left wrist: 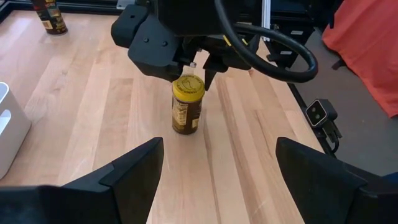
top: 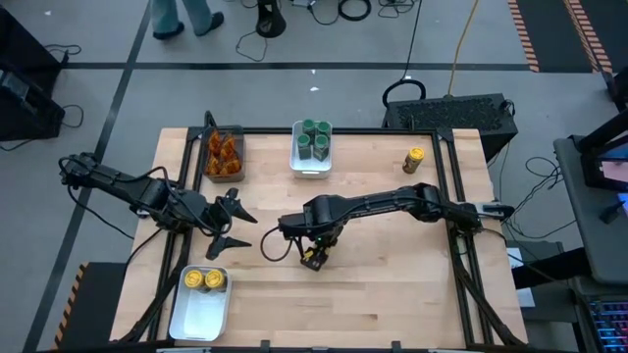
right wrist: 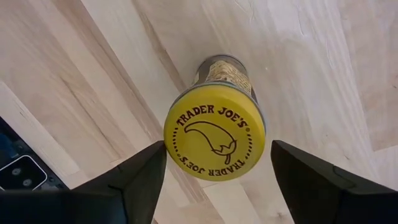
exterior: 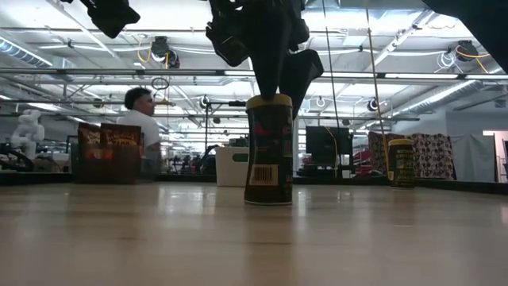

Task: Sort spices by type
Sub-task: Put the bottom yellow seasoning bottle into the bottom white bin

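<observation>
A yellow-lidded spice jar [top: 313,258] [exterior: 268,151] [left wrist: 187,106] stands upright on its base on the wooden table near the middle. My right gripper [top: 312,253] [right wrist: 217,155] hangs above it, pointing down and open. Its two fingers stand on either side of the yellow lid [right wrist: 214,140], and no touch shows. My left gripper [top: 228,224] [left wrist: 217,162] is open and waits to the jar's left, facing it. Another yellow-lidded jar [top: 414,160] [exterior: 401,163] stands at the far right. Two more [top: 206,279] sit in the near-left white tray.
A white tray [top: 312,169] at the far edge holds several green-lidded jars [top: 314,137]. A dark clear-sided bin [top: 209,172] to its left holds orange-brown pieces [top: 225,152]. The near-left white tray [top: 199,319] is mostly bare. A person [exterior: 141,115] shows beyond the table.
</observation>
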